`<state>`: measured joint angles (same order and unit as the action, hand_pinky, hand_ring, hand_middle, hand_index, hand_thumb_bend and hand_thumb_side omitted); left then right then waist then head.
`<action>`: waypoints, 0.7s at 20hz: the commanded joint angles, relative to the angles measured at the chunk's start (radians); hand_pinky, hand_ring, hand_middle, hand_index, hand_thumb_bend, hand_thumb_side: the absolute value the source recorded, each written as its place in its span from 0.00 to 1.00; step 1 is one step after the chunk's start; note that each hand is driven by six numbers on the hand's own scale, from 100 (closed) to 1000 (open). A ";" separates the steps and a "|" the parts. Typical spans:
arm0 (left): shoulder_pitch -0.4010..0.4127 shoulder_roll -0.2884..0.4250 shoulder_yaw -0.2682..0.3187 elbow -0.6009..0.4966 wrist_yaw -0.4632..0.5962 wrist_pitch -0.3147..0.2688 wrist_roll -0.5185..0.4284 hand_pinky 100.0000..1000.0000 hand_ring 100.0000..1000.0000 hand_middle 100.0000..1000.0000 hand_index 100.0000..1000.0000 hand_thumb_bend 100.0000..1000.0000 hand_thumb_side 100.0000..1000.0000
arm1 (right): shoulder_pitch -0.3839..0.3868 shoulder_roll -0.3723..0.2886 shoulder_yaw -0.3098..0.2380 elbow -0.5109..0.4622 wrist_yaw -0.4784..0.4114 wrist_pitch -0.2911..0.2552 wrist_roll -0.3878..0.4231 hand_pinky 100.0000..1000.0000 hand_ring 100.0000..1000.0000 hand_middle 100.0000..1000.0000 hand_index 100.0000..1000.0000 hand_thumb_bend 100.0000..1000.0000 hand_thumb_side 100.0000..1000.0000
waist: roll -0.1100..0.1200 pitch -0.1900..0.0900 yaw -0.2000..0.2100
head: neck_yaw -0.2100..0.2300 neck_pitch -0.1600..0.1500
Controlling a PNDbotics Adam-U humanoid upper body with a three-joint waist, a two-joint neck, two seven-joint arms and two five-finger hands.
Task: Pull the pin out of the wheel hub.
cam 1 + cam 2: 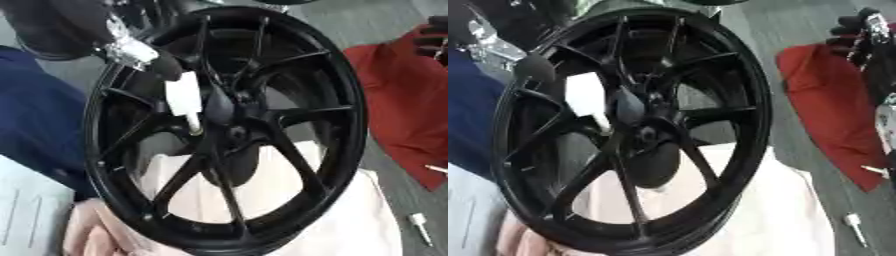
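While the left hand (144,55) pinches the white pin (184,95) at the wheel (350,125), red cloth (402,110) lies right; right hand's (868,30) grip unclear.

A workshop, by its looks: a black wheel rim (229,130) stands over cloth-draped surfaces (341,215) and grey floor (372,22).

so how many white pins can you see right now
2. One white pin is at the wheel hub, with the left hand at its top end. Another white pin lies on the floor at lower right. More may be hidden behind the wheel.
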<state>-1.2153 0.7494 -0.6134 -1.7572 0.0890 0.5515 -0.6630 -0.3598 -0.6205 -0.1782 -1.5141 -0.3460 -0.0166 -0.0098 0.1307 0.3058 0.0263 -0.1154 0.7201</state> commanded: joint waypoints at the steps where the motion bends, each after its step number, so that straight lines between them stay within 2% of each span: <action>1: -0.007 0.049 0.007 -0.043 0.005 0.104 -0.038 0.73 0.72 0.64 0.78 0.68 0.35 | -0.010 -0.023 -0.005 -0.009 0.005 0.001 0.000 0.75 0.69 0.64 0.73 0.00 0.86 | -0.005 -0.023 0.002 | 0.001 -0.006; 5: 0.016 0.092 -0.005 -0.141 -0.010 0.136 0.038 0.73 0.73 0.66 0.79 0.67 0.35 | -0.010 -0.025 -0.004 -0.008 0.008 0.003 0.002 0.75 0.69 0.64 0.73 0.00 0.86 | 0.001 -0.015 0.004 | -0.006 -0.017; 14: 0.063 0.147 0.004 -0.241 0.001 0.190 0.071 0.74 0.76 0.70 0.81 0.69 0.35 | -0.012 -0.024 -0.002 -0.017 0.015 0.005 0.006 0.75 0.69 0.64 0.73 0.00 0.87 | 0.009 0.011 -0.002 | -0.010 -0.030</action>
<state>-1.1426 0.8628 -0.6285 -1.9838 0.0874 0.6764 -0.5381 -0.3605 -0.6205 -0.1774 -1.5127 -0.3385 -0.0119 -0.0049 0.1463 0.3340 0.0254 -0.1249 0.7056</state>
